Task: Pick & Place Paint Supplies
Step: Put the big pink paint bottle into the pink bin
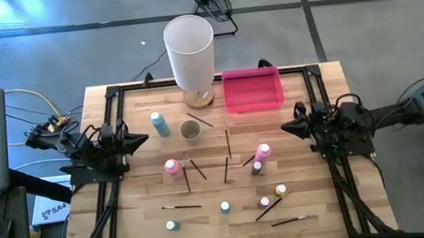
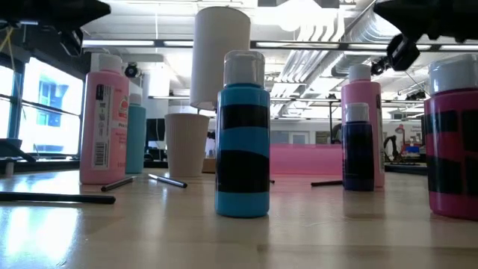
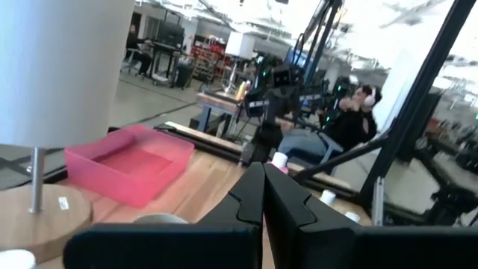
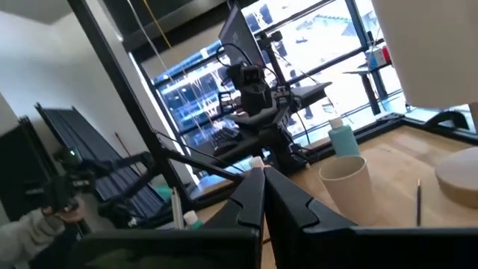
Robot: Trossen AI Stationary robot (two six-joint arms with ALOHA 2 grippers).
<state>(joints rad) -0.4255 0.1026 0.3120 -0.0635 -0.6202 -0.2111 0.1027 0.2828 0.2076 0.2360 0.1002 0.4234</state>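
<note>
Paint bottles stand upright on the wooden table: a teal one (image 1: 160, 123), two taller pink ones (image 1: 172, 167) (image 1: 262, 152), a dark one (image 1: 257, 167) and several tiny capped ones such as (image 1: 225, 206). In the low view the nearest is a blue bottle (image 2: 243, 134). Thin dark paintbrushes (image 1: 195, 166) (image 1: 182, 207) (image 1: 272, 206) lie flat among them. My left gripper (image 1: 144, 139) (image 3: 263, 187) is shut above the table's left side and points toward the middle. Opposite it, my right gripper (image 1: 285, 127) (image 4: 263, 187) is shut above the right side. Neither holds anything.
A tall white cylinder on a round wooden base (image 1: 190, 53) stands at the far middle, with a pink rectangular tray (image 1: 253, 89) to its right. A beige paper cup (image 1: 189, 129) stands near the teal bottle. A black frame (image 1: 111, 106) runs along the table's edges.
</note>
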